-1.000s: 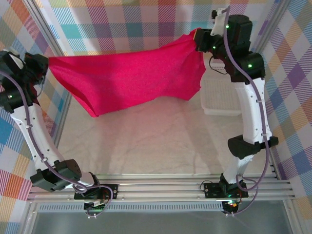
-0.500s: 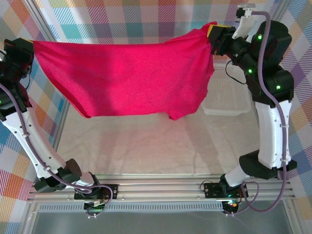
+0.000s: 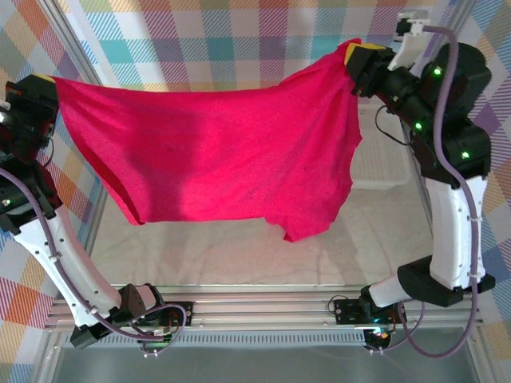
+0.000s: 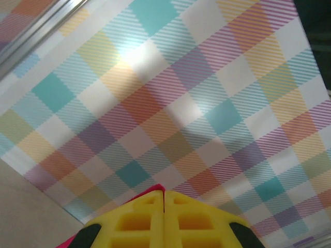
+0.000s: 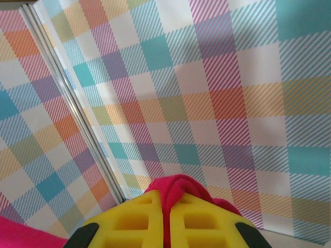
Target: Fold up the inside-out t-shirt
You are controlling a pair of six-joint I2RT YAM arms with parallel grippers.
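Both arms have risen and spread apart. The left gripper (image 3: 46,82) and right gripper (image 3: 357,57), each clenched on a top corner, hold the inside-out t-shirt (image 3: 223,152) stretched wide above the table (image 3: 239,259), likely ready for laying flat.

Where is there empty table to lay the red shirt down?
The table is bare at the front, between the red shirt's hanging hem and the metal rail, from the left arm to the right arm. It is crowded at the far right, where a white tray sits beside the right arm.
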